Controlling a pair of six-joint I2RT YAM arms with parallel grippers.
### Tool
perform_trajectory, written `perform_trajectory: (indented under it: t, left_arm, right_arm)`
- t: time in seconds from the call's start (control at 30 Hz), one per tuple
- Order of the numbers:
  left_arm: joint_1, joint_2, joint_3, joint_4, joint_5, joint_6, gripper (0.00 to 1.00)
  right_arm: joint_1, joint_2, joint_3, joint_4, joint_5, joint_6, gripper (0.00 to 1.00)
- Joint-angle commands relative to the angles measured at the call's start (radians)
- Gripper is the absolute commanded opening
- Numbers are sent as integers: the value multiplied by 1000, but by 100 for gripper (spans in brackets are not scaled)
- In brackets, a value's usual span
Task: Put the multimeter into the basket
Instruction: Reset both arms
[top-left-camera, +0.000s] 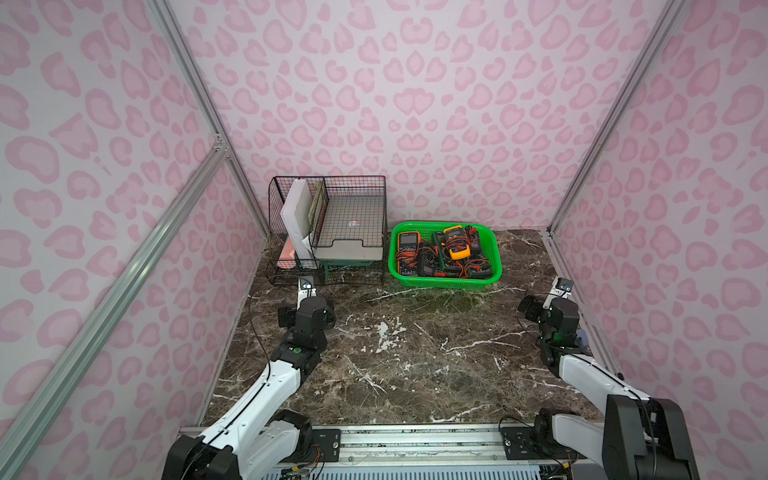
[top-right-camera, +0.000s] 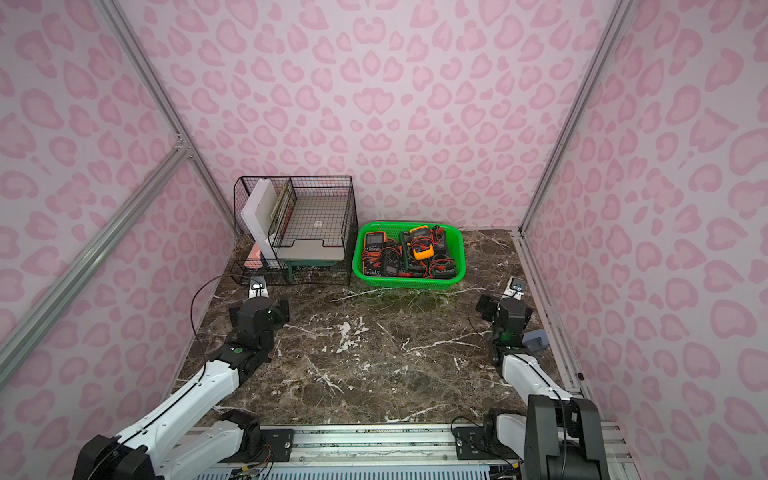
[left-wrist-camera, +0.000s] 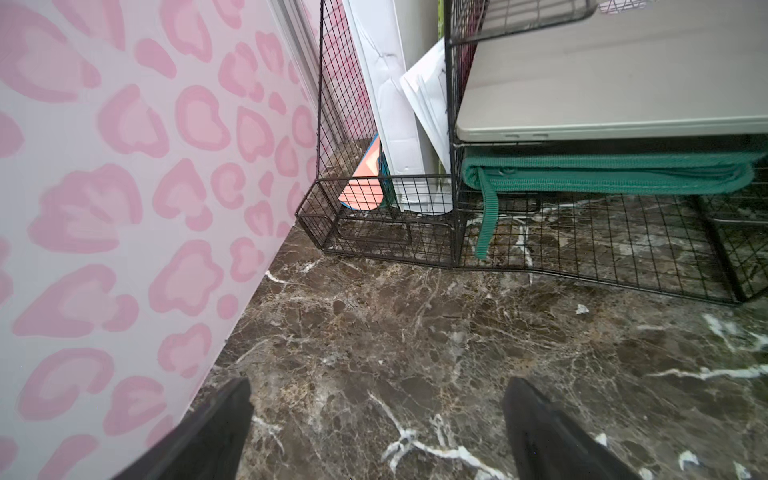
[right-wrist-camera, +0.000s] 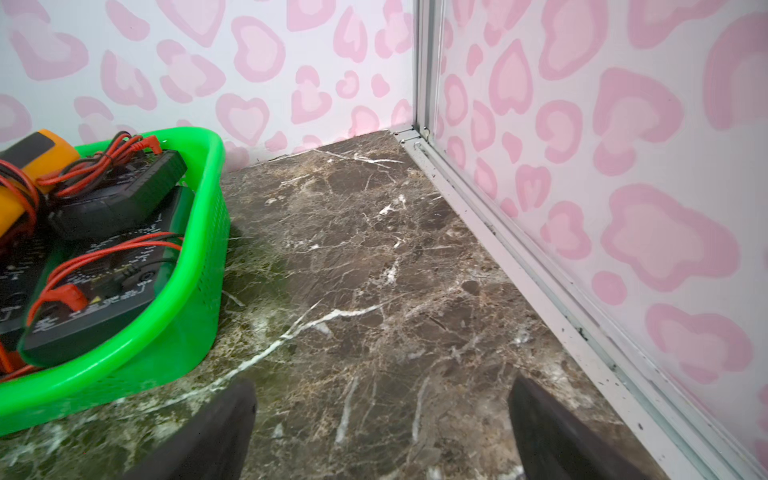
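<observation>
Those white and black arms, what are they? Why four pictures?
They are two robot arms, left arm and right arm, each ending in a pincher called a gripper. Two pictures look down from above, side by side like two eyes. Two come from little cameras on the wrists, showing the left gripper and right gripper open and empty above the marble table. At the back sit a black wire organiser and a green basket holding several multimeters. Nothing is held.

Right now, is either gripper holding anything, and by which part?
Nothing is held. The left gripper and the right gripper are both open above bare tabletop, jaws empty. The multimeters lie in the basket, untouched.
</observation>
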Motion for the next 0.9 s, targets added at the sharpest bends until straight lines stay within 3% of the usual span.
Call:
perform_trajectory:
  t: [0.0, 0.33, 0.43, 0.57, 0.73, 0.87]
  left_arm:
    - [39, 67, -35, 195, 70, -24, 99]
    - [104, 369, -42, 469, 194, 37, 99]
    - [120, 393, -27, 488, 247, 74, 99]
    - [163, 441, -39, 552, 308, 61, 99]
    - [217, 493, -24, 556, 380, 14, 99]
    - [257, 558, -48, 686, 459, 18, 99]
  right_arm:
    - [-2, 17, -40, 160, 34, -61, 99]
    - [-2, 225, -112, 572, -66, -67, 100]
    - [9, 261, -91, 581, -96, -126, 99]
    - [42, 406, -156, 863, -61, -167, 100]
    - [72, 410, -137, 830, -17, -183, 100]
    - [72, 409, -132, 814, -15, -180, 99]
